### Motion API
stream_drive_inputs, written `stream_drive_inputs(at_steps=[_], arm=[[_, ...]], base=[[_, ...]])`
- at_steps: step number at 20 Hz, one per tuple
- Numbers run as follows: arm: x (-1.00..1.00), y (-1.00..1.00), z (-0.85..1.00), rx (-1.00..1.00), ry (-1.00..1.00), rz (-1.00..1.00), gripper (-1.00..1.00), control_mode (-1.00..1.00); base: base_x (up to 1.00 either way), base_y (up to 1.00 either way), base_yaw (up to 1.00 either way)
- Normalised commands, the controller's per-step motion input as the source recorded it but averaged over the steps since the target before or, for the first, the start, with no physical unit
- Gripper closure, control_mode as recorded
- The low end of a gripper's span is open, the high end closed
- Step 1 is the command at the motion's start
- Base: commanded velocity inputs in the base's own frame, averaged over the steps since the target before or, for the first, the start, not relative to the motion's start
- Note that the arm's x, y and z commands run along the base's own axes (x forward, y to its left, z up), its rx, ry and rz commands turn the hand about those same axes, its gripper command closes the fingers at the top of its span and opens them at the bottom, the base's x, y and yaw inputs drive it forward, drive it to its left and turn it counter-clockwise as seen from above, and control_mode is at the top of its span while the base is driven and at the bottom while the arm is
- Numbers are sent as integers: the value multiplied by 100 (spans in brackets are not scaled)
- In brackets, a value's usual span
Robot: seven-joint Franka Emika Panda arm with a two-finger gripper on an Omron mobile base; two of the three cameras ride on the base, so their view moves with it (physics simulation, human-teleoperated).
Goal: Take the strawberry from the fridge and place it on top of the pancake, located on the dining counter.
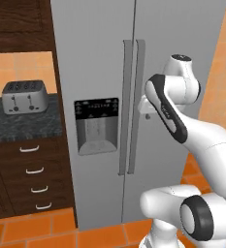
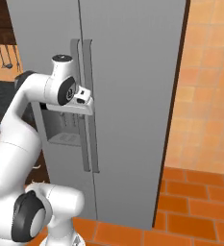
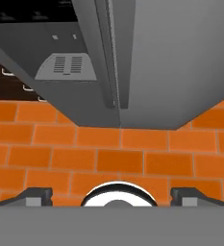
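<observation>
Because the tall grey steel two-door fridge (image 1: pixel 134 97) is shut (so the strawberry is presumably hidden inside), the two-finger gripper (image 3: pixel 111 194) hangs near the long vertical right-door handle (image 1: pixel 136 106), fingers spread and empty, likely readying a pull.

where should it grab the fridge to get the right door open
Grip the right door's long vertical handle, the bar just right of the centre seam of the fridge. Both doors are shut. The bar stands proud of the door face and runs upright, so come at it from the front, one of the fingers on each side, near mid-height. The gripper is open, not yet on it.
</observation>
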Motion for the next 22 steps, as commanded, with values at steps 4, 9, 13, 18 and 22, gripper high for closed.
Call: stream_drive_inputs(at_steps=[4, 9, 13, 18, 22], arm=[[0, 0, 0, 0, 0, 0, -100, 100], [0, 0, 0, 0, 0, 0, -100, 100], [0, 0, 0, 0, 0, 0, -100, 100], [21, -4, -19, 2, -19, 5, -100, -100], [18, -24, 0, 16, -68, 3, -100, -100]], base=[[-17, 16, 0], [-57, 2, 0], [-36, 0, 0], [0, 0, 0], [0, 0, 0]])
